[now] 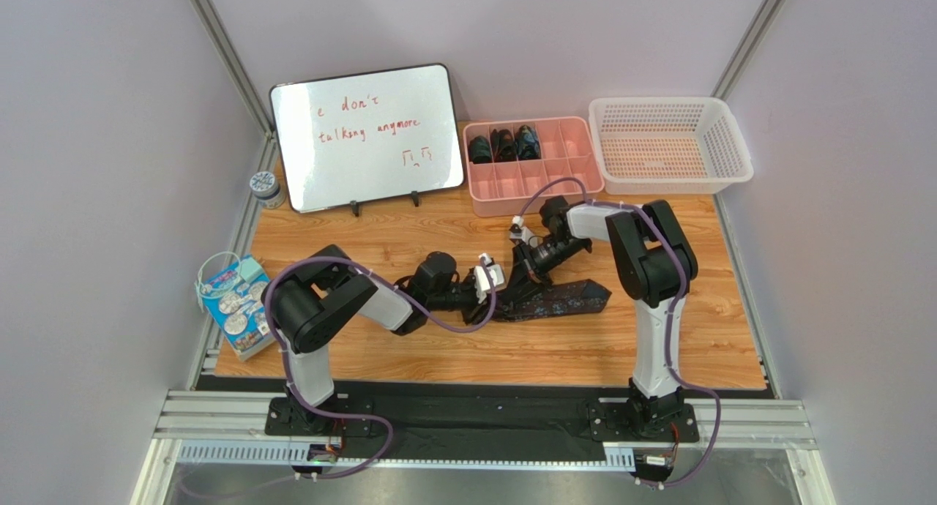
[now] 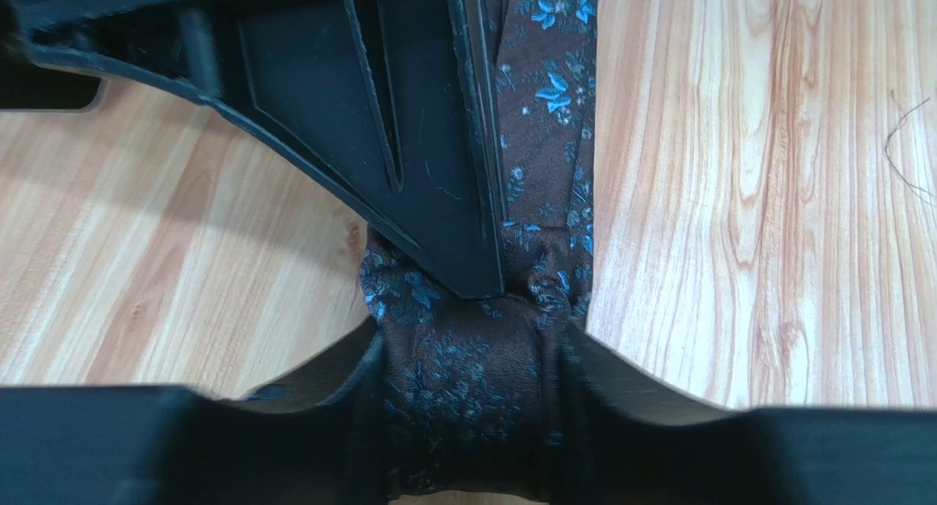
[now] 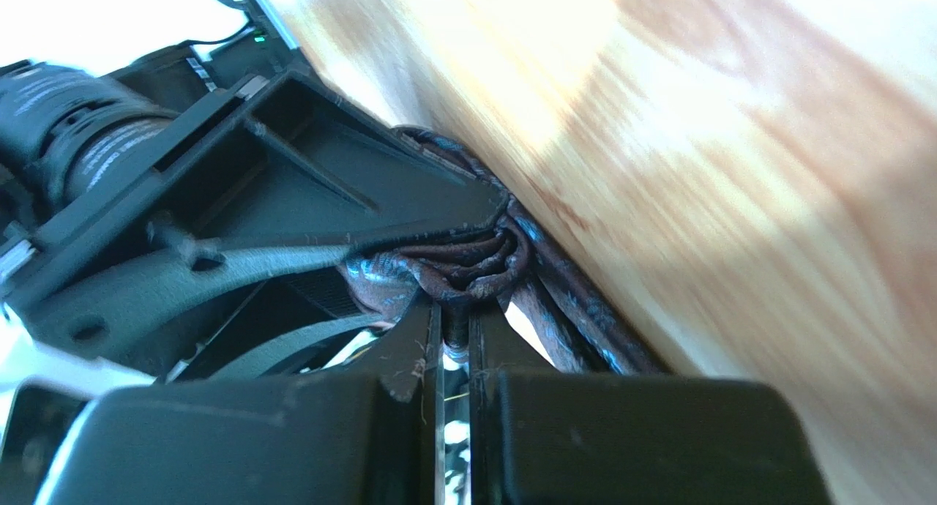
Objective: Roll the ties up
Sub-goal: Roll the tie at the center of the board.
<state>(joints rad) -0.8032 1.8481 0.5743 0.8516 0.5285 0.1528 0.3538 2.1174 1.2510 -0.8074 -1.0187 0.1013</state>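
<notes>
Wood-grain boards make up the table (image 1: 704, 340), which fills the middle of the overhead view. At its back edge, upper left of centre, a whiteboard (image 1: 368, 137) with red handwriting leans on its stand. In the upper right sits a white perforated plastic basket (image 1: 669, 182). Just to its left, touching or nearly so, is a pink tray (image 1: 572, 154) divided into small compartments. Three rolled ties (image 1: 504, 145) stand side by side in the back row, one each in the three leftmost cells.

At frame centre the tie (image 1: 566, 299) lies on the wood, its flat length running off to the right. Close up it is dark brown with small blue flowers (image 2: 544, 143). Both arms meet at its left end.

The left gripper (image 1: 508, 299) has its jaws clamped across the bunched fabric, squeezing it from both sides (image 2: 473, 362). The right gripper (image 1: 533, 272) comes in from above. In its own wrist view its jaws are drawn almost together, with only a thin slit between them (image 3: 453, 307). They nip the tightly folded end of the tie (image 3: 462, 266) at their tips.

A blue printed packet (image 1: 234, 302) lies at the left edge of the table. A small round jar (image 1: 264, 187) stands beside the whiteboard's lower left corner.
</notes>
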